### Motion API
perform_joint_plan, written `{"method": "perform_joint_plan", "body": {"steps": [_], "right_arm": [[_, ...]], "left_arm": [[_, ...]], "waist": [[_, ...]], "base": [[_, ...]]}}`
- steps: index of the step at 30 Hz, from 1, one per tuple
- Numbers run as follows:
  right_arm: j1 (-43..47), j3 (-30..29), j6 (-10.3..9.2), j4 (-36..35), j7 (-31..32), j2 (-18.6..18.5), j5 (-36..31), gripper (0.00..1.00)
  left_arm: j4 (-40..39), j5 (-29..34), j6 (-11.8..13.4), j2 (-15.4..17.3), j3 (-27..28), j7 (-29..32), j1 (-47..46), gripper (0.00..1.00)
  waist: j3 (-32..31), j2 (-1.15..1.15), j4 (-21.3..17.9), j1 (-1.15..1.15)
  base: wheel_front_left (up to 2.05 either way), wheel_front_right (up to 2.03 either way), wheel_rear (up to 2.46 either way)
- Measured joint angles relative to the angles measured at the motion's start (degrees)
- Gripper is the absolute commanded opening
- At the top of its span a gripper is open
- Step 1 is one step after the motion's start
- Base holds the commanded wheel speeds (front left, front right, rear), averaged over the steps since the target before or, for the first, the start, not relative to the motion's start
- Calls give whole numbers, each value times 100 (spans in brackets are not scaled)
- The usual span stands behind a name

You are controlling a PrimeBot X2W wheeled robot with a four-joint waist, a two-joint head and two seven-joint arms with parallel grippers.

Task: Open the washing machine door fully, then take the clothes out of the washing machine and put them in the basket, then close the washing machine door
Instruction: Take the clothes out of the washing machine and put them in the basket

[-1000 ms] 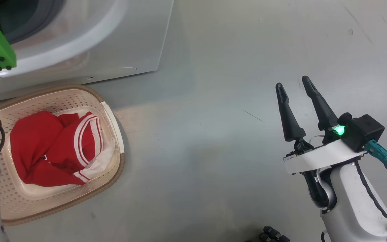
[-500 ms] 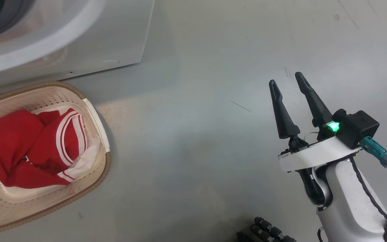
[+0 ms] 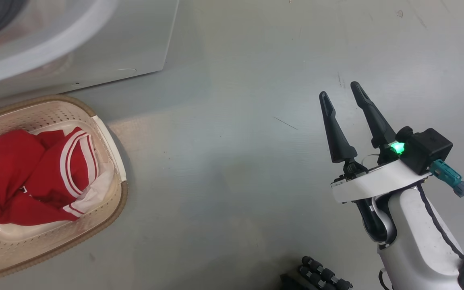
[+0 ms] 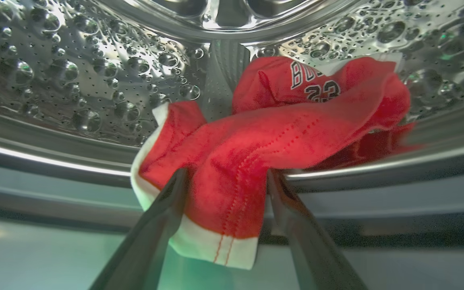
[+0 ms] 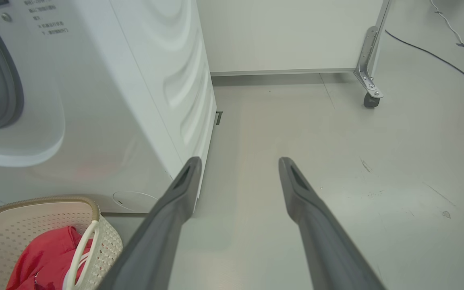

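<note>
Grey flooring (image 3: 232, 161) ran in front of the washing machine (image 5: 135, 100). The basket (image 3: 111, 201) stood on it just before the machine and held one red garment (image 3: 18, 177) with white trim. A second red garment (image 4: 280, 137), marked 23, lay at the front lip of the steel drum (image 4: 75, 80). The left gripper (image 4: 227, 173) was spread wide, its fingers either side of a fold of that garment, not closed on it. The right gripper (image 3: 338, 89) hung over the floor, well apart from the basket, fingers parted and empty.
</note>
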Motion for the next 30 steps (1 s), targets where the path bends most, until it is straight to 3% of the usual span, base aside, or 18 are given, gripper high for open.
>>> {"method": "perform_joint_plan", "body": {"steps": [11, 12, 13, 14, 30], "right_arm": [[-28, 29, 0, 42, 0, 10, 1, 100], [-31, 29, 0, 44, 0, 11, 1, 100], [-32, 30, 0, 46, 0, 11, 1, 100], [-32, 30, 0, 48, 0, 11, 1, 100], [-37, 18, 0, 174, 0, -10, -7, 100]], "left_arm": [[392, 2, 18, 0, 48, 13, -279, 100], [425, 2, 19, 0, 54, 12, -296, 57], [464, 2, 19, 0, 57, 11, -316, 57], [498, 2, 19, -1, 57, 8, -332, 0], [912, 1, 18, -146, 43, -577, -336, 0]], "waist": [[13, 0, -31, 0], [11, 0, -31, 0], [8, 0, -32, 0], [5, 0, -31, 0], [-235, 0, 98, 0]], "base": [[0, 0, 0], [0, 0, 0], [0, 0, 0], [0, 0, 0], [0, 0, 0]]}}
